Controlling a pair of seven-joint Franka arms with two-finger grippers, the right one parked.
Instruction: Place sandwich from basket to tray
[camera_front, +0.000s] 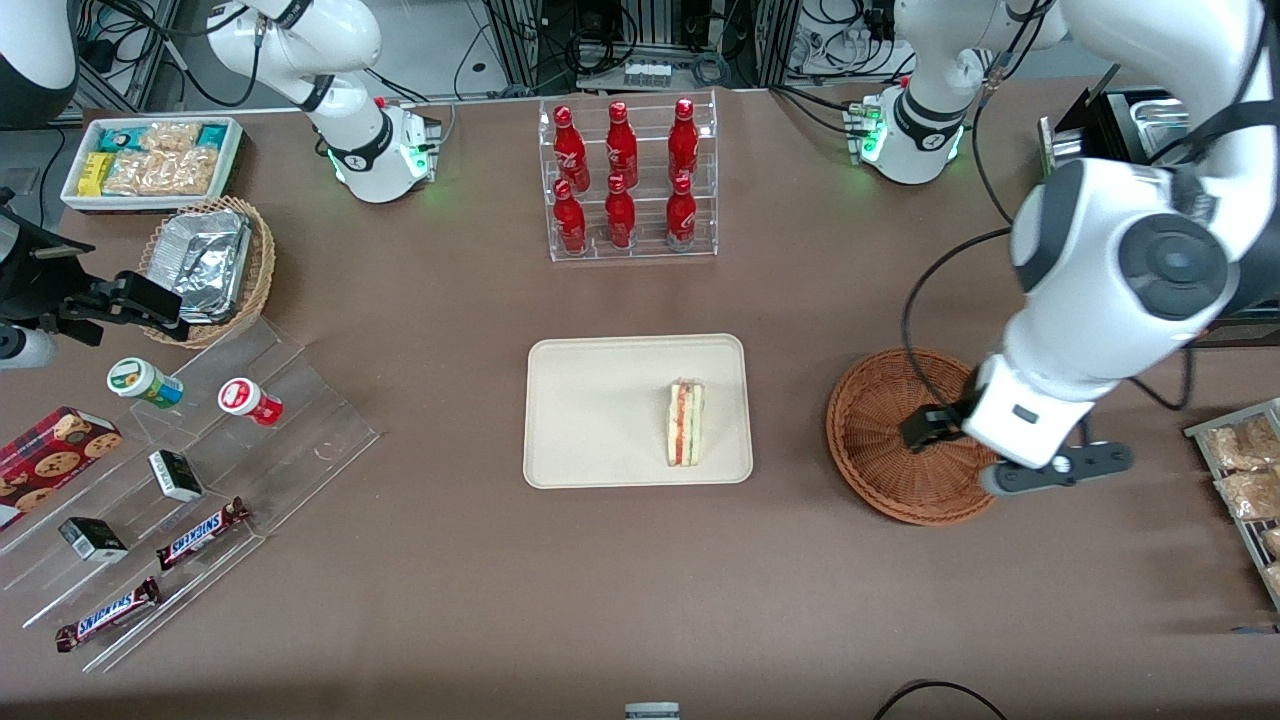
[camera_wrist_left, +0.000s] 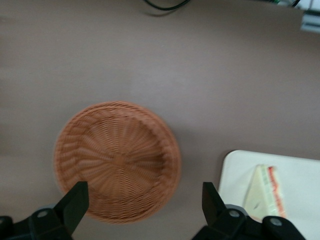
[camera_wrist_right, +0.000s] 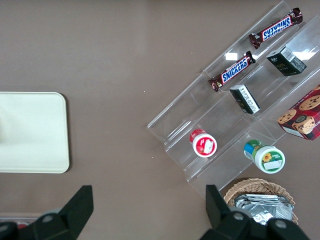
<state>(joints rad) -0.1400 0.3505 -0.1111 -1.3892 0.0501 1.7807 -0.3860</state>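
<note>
Our gripper (camera_wrist_left: 142, 200) hovers wide open above the empty basket (camera_wrist_left: 117, 160), sandwich (camera_front: 686, 422) on the tray (camera_front: 600, 400) alongside; the fingers are well clear of the rim.

A brown table (camera_front: 420, 300) fills the scene under even light, with cables and metal racks (camera_front: 640, 40) at its edge
</note>
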